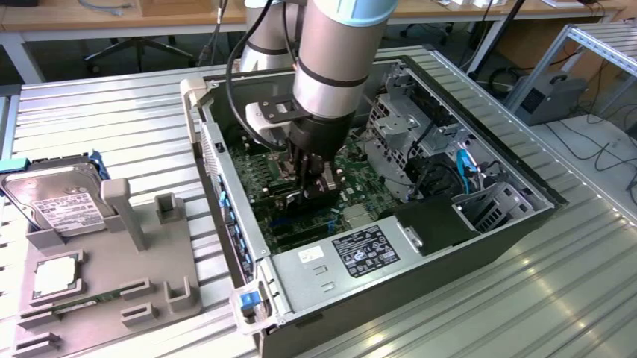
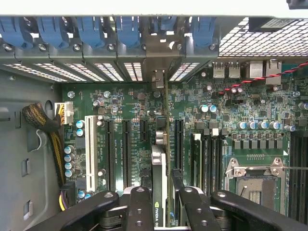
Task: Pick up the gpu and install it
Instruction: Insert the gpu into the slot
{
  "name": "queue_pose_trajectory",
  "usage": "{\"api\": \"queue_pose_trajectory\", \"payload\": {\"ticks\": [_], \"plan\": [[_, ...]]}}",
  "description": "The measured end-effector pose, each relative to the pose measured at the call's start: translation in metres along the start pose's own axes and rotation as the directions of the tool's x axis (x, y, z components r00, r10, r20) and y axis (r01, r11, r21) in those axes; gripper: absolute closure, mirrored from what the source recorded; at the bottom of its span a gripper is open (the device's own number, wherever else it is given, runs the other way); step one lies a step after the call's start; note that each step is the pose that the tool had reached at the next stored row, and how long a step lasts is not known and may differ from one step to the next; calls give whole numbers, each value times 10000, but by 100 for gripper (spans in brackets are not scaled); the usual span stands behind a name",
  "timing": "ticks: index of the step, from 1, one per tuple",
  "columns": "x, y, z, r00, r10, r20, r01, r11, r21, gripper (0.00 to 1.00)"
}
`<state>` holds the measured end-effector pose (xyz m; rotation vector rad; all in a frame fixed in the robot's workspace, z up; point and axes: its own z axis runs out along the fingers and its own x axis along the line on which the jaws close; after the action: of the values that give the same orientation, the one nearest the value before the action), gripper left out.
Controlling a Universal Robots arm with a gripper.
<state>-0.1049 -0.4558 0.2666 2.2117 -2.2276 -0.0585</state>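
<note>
The gpu (image 2: 159,192) is held edge-on between the claw's (image 2: 161,204) fingers (image 2: 138,207), which are closed narrowly on its thin body. In the wrist view the card runs straight away from the claw toward the rear bracket openings, its silver end bracket (image 2: 159,57) standing among the blue slot latches (image 2: 127,31). In the exterior view the claw (image 1: 310,190) is sunk deep inside the open computer case (image 1: 497,231), low over the motherboard (image 1: 261,186).

The step in hand is judged to be the installing: the pick-up is done and the card is being lined up over, or lowered into, an expansion slot. Whether its edge is already seated cannot be told. The next move is judged to call for a straight, even press into the slot, with the bracket kept square to its opening.

Neighbouring slots (image 2: 126,147) lie just beside the card at 9 o'clock in the wrist view, and a white slot (image 2: 89,151) lies farther that way. Memory sockets (image 2: 204,159) and the processor socket (image 2: 252,180) lie toward 3 o'clock. A sleeved cable bundle (image 2: 41,120) rests well apart by the case wall. Capacitors near the slot could be struck if the card drifts sideways.

On the counter (image 1: 100,112), at 9 o'clock from the case in the exterior view, a grey parts holder (image 1: 130,246) carries a silver hard drive (image 1: 55,198).
</note>
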Motion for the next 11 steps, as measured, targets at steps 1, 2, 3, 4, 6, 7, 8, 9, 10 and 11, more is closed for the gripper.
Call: {"api": "queue_pose_trajectory", "payload": {"ticks": [1, 2, 3, 4, 6, 7, 8, 9, 10, 11], "plan": [[1, 0, 8, 10000, 0, -3, 0, 10000, -2, 74], [1, 0, 15, 10000, 0, -3, 0, 10000, -1, 74], [1, -1, 21, 10000, -1, 5, 1, 10000, 5, 74], [1, -1, 21, 10000, 0, 4, 0, 10000, 3, 74], [0, 1, 21, 10000, 0, 4, 0, 10000, 3, 74], [0, 6, 21, 10000, 1, 3, -1, 10000, 3, 74], [1, 13, 21, 10000, 0, 4, 0, 10000, 5, 74], [1, 19, 21, 10000, -2, 3, 2, 10000, 6, 74], [1, 24, 21, 10000, -2, 3, 2, 10000, 9, 74], [1, 32, 21, 10000, -2, 3, 2, 10000, 15, 74]]}}
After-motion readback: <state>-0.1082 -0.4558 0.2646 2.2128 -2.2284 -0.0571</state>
